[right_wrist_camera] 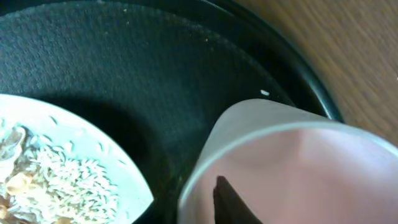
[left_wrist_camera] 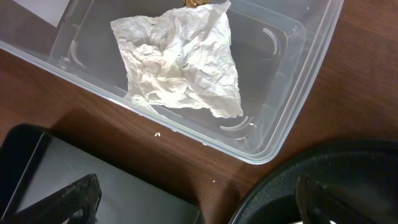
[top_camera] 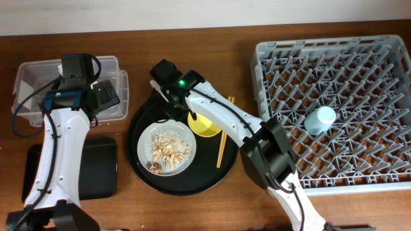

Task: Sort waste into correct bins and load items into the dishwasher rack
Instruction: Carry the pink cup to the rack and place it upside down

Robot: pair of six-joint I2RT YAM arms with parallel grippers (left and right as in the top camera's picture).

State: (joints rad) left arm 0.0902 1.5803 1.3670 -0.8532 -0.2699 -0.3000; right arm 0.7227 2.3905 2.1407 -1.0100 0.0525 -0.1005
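Right wrist view, and your pink cup [right_wrist_camera: 298, 168] fills the lower right corner: pale pink inside, a dull frosted look outside, open mouth facing the lens. It is over the large round black tray [right_wrist_camera: 124, 74], just beside the grey plate [right_wrist_camera: 118, 168]. One dark fingertip [right_wrist_camera: 225, 200] of your right gripper [top_camera: 174, 102] stands inside the cup against its wall. The jaws are closing on the rim.

Your left gripper [left_wrist_camera: 199, 208] hangs with jaws spread wide near the clear tub [left_wrist_camera: 298, 93] and the small black tray [left_wrist_camera: 93, 174].

Count with me:
- one pink cup
- one light-blue cup [top_camera: 320, 120] in the rack [top_camera: 385, 58]
- one yellow bowl [top_camera: 205, 125]
- one plate carrying the food scraps [top_camera: 168, 149]
- one pair of chopsticks [top_camera: 221, 144]
- one crumpled white wrapper [left_wrist_camera: 180, 62] in the tub
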